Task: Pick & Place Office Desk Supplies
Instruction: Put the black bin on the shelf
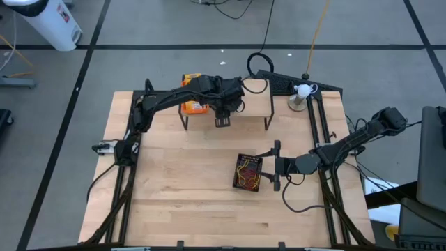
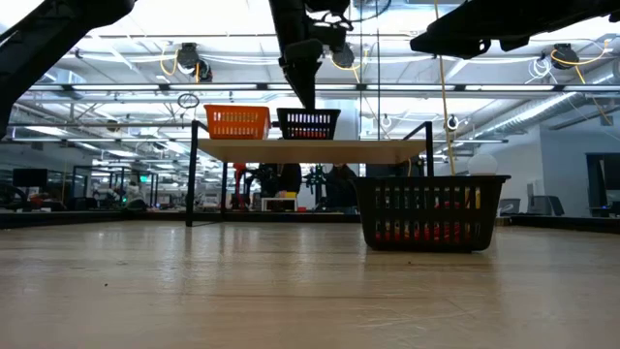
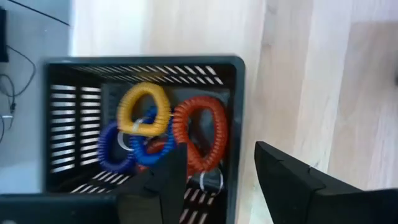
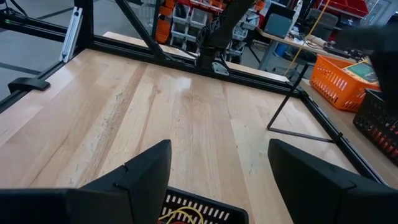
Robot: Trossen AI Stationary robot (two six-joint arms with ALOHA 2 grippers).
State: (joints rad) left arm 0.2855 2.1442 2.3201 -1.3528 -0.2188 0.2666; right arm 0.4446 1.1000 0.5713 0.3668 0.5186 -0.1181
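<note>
A black mesh bin (image 3: 140,121) stands on the wooden shelf (image 2: 310,150), beside an orange bin (image 2: 237,121). Coiled loops lie in it: yellow (image 3: 144,109), blue (image 3: 115,149) and red (image 3: 200,134). My left gripper (image 3: 221,149) hovers open just above this bin (image 2: 308,123), pointing steeply down, one finger over the inside and one beyond its wall. A second black bin (image 1: 249,172) with yellow and red loops rests on the table. My right gripper (image 1: 277,166) stands open and level at that bin's right side, apart from it.
The shelf stands on thin black legs (image 2: 194,174) at the table's far middle. The orange bin (image 4: 339,78) holds a yellow-green pack (image 4: 364,70). A white object on a stand (image 1: 301,94) sits at the far right. Bare wood (image 1: 181,181) stretches left of the table bin.
</note>
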